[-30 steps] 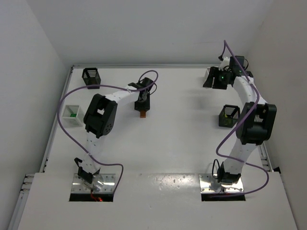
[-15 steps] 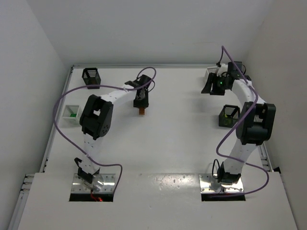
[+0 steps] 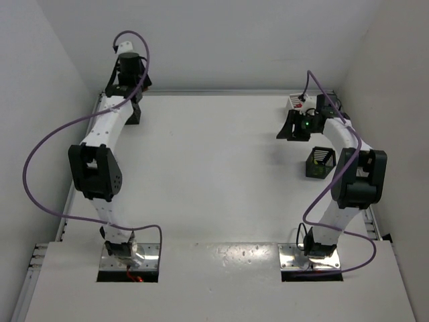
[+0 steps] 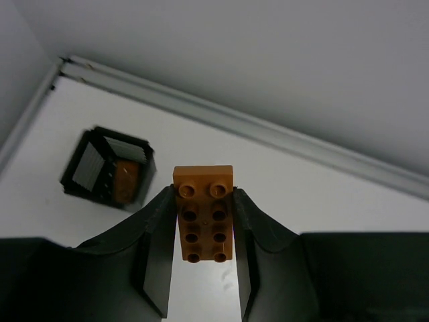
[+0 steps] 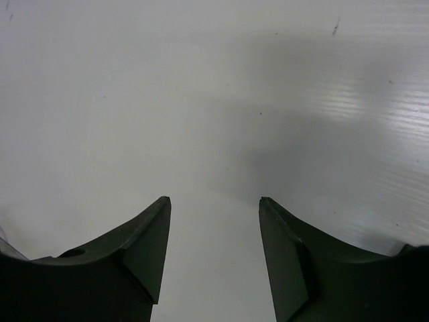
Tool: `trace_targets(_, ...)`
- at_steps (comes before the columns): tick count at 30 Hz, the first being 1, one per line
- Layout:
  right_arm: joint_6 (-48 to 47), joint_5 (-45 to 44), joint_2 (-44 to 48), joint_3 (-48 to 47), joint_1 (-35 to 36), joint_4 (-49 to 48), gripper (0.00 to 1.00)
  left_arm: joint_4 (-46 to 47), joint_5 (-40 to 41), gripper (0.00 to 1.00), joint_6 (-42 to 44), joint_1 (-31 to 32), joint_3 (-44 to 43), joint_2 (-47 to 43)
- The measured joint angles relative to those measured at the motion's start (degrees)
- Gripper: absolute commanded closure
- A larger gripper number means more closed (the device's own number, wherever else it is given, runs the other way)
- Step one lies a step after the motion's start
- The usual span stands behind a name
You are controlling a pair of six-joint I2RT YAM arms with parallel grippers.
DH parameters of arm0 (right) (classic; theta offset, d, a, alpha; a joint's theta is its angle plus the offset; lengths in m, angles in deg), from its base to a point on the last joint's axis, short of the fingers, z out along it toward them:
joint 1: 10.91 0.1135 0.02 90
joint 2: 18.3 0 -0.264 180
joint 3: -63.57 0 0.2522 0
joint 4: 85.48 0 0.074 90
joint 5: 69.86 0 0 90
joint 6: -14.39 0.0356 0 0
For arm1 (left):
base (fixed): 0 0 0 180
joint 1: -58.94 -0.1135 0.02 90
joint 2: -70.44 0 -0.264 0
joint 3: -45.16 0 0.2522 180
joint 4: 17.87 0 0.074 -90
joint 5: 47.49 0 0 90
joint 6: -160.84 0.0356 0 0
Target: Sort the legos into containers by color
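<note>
Left gripper [image 4: 203,201] is clamped on an orange-brown brick [image 4: 203,225], which I hold in the air at the far left corner of the table [image 3: 214,188]. From the wrist camera, a black basket [image 4: 87,171] sits below and to the left of the brick, apart from it, with a brown piece [image 4: 125,182] inside. Right gripper [image 5: 214,235] stands wide, nothing between its fingers, bare table under it. From above it hangs near the far right corner, just beside a white basket [image 3: 295,102] showing some red. A second black basket [image 3: 320,163], with a bit of green in it, stands closer to me beside the right arm.
</note>
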Motion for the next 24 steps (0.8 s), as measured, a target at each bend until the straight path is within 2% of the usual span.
trace_targets(7, 0.0, 1.4, 0.0, 1.0, 0.0, -0.2, 0.45, 4.8, 1.8, 0.93, 1.4, -7.3, -11.6, 12.0)
trace_targets(11, 0.0, 1.4, 0.0, 1.4, 0.0, -0.1, 0.45, 5.7, 1.9, 0.94, 1.3, -9.2, -16.9, 18.7)
trace_targets(24, 0.0, 1.5, 0.0, 1.4, 0.0, -0.1, 0.46, 7.7, 3.5, 0.94, 1.9, -10.8, -15.0, 21.5)
